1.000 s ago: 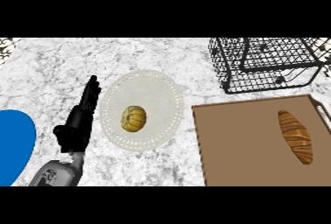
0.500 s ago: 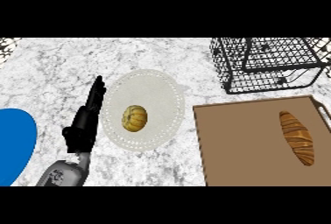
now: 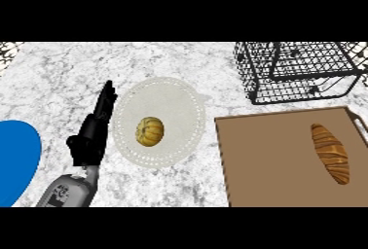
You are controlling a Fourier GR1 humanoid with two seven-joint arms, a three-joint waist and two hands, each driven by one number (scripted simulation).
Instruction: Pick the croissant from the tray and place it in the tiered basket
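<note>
At the far left a blue plate (image 3: pixel 14 158) is cut off by the view's edge, only its right curve showing on the marbled desk (image 3: pixel 64 73). Just beside it the left robot hand (image 3: pixel 92 131) rises from its grey forearm (image 3: pixel 68 192), fingers straight and close together, holding nothing, the fingertips pointing up the view and lying along the left rim of a white plate (image 3: pixel 179 104). That plate carries a small round golden squash (image 3: pixel 149 131) at its centre, with bare plate all round it. Above the robot hand and the white plate the desk lies open up to the top of the view. A narrow strip of desk separates the white plate's right rim from the brown tray (image 3: pixel 273 155), which fills the lower right and runs out past the lower edge. The croissant (image 3: pixel 330 152) lies on the tray close to its right edge (lengthwise up and down the view, apart from everything else), with bare tray to its left. Above the tray's upper edge, near but not touching it, stands the black wire tiered basket (image 3: pixel 298 73) in the upper right corner. The right robot hand shows nowhere.
</note>
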